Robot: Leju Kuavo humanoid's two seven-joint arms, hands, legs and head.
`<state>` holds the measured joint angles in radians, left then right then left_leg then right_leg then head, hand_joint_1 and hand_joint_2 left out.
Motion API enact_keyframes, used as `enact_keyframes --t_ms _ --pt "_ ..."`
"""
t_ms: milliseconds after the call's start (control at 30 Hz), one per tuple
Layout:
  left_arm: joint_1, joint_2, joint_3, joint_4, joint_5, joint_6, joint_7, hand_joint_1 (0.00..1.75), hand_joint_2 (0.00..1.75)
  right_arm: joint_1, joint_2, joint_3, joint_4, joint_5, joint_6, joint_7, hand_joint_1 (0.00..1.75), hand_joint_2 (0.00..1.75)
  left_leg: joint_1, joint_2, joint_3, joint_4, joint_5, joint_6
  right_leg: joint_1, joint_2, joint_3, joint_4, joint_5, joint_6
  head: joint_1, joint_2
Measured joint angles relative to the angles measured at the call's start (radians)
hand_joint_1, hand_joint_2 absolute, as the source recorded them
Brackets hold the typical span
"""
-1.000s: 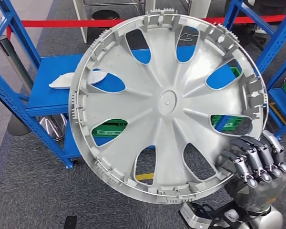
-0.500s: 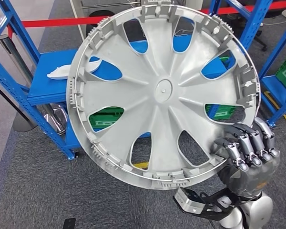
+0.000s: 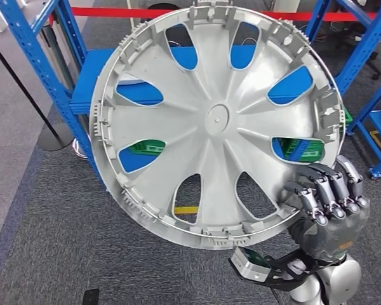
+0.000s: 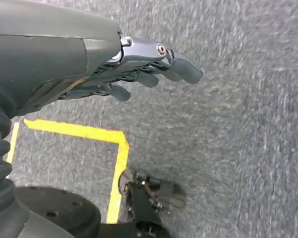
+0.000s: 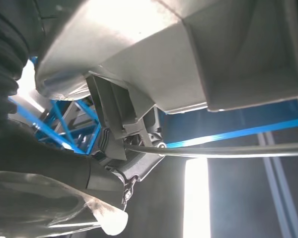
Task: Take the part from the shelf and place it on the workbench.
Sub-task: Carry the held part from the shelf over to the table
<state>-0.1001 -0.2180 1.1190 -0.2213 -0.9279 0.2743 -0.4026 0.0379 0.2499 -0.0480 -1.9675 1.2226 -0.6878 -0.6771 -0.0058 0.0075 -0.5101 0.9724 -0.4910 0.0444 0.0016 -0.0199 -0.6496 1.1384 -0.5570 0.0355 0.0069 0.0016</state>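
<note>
grey carpet (image 3: 59,254) is spread under blue metal shelves (image 3: 64,70), and a red barrier tape (image 3: 112,11) is stretched behind them. the part, a large silver wheel cover (image 3: 217,124), is already off the shelf and is carried in the air in front of the robot, inner side toward the head camera, tilted rather than flat. it is gripped at its lower rim by the right hand (image 3: 330,206), whose fingers (image 3: 318,197) are curled over the edge; an edge grip like this seems chosen because the disc is too wide to be clasped any other way. the left hand (image 4: 147,69) is hung low over the carpet by a yellow floor line (image 4: 117,163), its fingers apart and nothing held. how firmly the rim is clamped cannot be judged from the wrist view, which is probably too close. no workbench is seen yet, so the placing step is judged not yet begun.
</note>
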Motion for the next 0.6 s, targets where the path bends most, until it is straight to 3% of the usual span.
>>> enact_keyframes --t_ms 67,100,133,167,233,300,367,433,533,600 --pt "0.0 -0.001 0.0 0.0 -0.003 0.002 0.0 0.0 1.75 0.002 0.0 -0.001 0.002 0.0 0.0 0.0 1.75 1.75 -0.002 -0.015 -0.016 0.002 0.011 0.002 -0.002 0.012 -0.046 0.123 -0.055 0.003 0.0 0.0" --pt "0.001 -0.001 0.0 0.0 -0.005 0.002 0.0 0.0 1.75 0.004 0.0 -0.001 0.002 0.0 0.0 0.0 1.75 1.75 -0.003 -0.024 -0.022 0.004 0.015 0.002 -0.002 0.015 -0.048 0.142 -0.056 0.003 0.0 0.0" --pt "0.001 -0.001 0.0 0.0 -0.008 0.003 0.0 0.0 1.75 0.008 0.0 -0.002 0.002 0.0 0.0 0.0 1.75 1.75 -0.004 -0.033 -0.026 0.005 0.019 0.001 -0.002 0.017 -0.028 0.119 -0.039 0.001 -0.001 0.0" --pt "0.002 -0.001 0.0 0.0 -0.011 0.005 0.0 0.0 1.75 0.014 0.0 -0.003 0.001 0.0 0.0 0.0 1.75 1.75 -0.004 -0.043 -0.028 0.007 0.021 0.0 -0.002 0.024 0.008 0.061 -0.008 -0.003 -0.001 0.0" --pt "0.001 -0.002 0.0 0.0 -0.016 0.007 0.0 0.0 1.75 0.024 0.0 -0.004 -0.004 -0.001 0.0 0.0 1.75 1.75 -0.005 -0.063 -0.035 0.015 0.023 -0.004 -0.004 0.065 0.091 -0.078 0.042 -0.013 -0.001 0.0" --pt "-0.001 -0.003 0.0 0.0 -0.017 0.008 0.0 0.0 1.75 0.03 0.0 -0.005 -0.009 -0.001 0.0 0.0 1.75 1.75 -0.005 -0.08 -0.049 0.023 0.028 -0.013 -0.004 0.094 0.128 -0.145 0.051 -0.02 -0.001 0.0" --pt "0.0 -0.003 0.0 0.0 -0.017 0.009 0.0 0.0 1.75 0.033 0.0 -0.008 -0.011 -0.002 0.0 0.0 1.75 1.75 -0.003 -0.096 -0.061 0.027 0.034 -0.025 -0.006 0.08 0.129 -0.153 0.051 -0.025 -0.001 0.0" --pt "0.001 -0.004 0.0 0.0 -0.017 0.009 -0.001 0.0 1.75 0.038 0.0 -0.011 -0.015 -0.006 0.0 0.0 1.75 1.75 -0.005 -0.078 -0.076 0.052 0.015 -0.036 -0.011 0.056 0.13 -0.159 0.057 -0.033 -0.007 0.0" --pt "-0.001 -0.005 -0.001 0.0 -0.021 0.0 -0.005 0.0 1.75 0.055 0.0 -0.017 -0.03 -0.021 0.0 0.0 1.75 1.75 0.002 -0.027 -0.15 0.222 -0.077 -0.054 -0.012 0.012 0.129 -0.161 0.059 -0.041 -0.019 0.0" --pt "-0.001 -0.007 -0.002 0.0 -0.026 -0.001 -0.004 0.0 1.75 0.066 0.0 -0.021 -0.039 -0.027 0.0 0.0 1.75 1.75 0.011 -0.02 -0.182 0.305 -0.1 -0.062 -0.011 -0.015 0.128 -0.159 0.058 -0.041 -0.019 0.0"
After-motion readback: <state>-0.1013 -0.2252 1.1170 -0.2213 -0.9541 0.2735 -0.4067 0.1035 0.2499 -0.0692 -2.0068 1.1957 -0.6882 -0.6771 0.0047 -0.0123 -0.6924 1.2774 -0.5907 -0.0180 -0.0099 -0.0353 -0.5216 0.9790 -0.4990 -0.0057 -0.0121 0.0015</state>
